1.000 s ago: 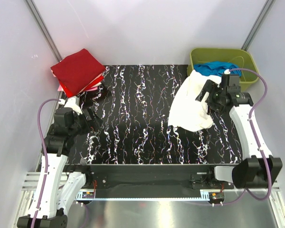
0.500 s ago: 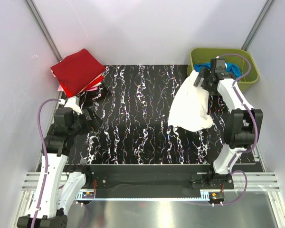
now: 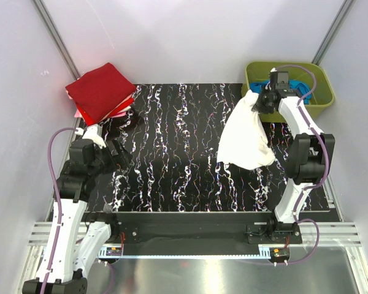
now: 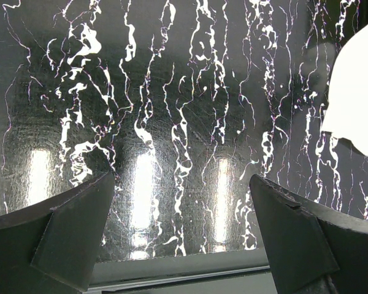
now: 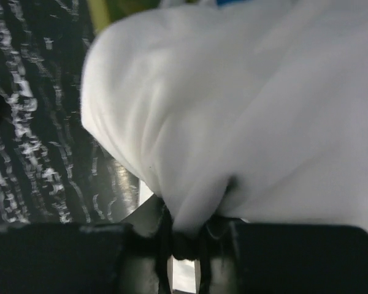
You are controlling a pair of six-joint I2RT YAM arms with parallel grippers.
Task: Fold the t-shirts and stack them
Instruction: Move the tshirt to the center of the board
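A crumpled white t-shirt lies on the right side of the black marbled mat, its far end draped over the rim of the green bin. My right gripper is shut on a fold of that far end, and the white t-shirt fills the right wrist view, pinched between the jaws. A red folded t-shirt sits at the far left corner on a pink one. My left gripper stands open over the mat's left side, with only bare mat between its fingers.
The green bin holds a blue cloth. White walls and metal posts close in the back and sides. A metal rail runs along the near edge.
My right arm has swung from the mat toward the bin, and its jaws have closed on the white t-shirt's far end. The left arm has not moved.
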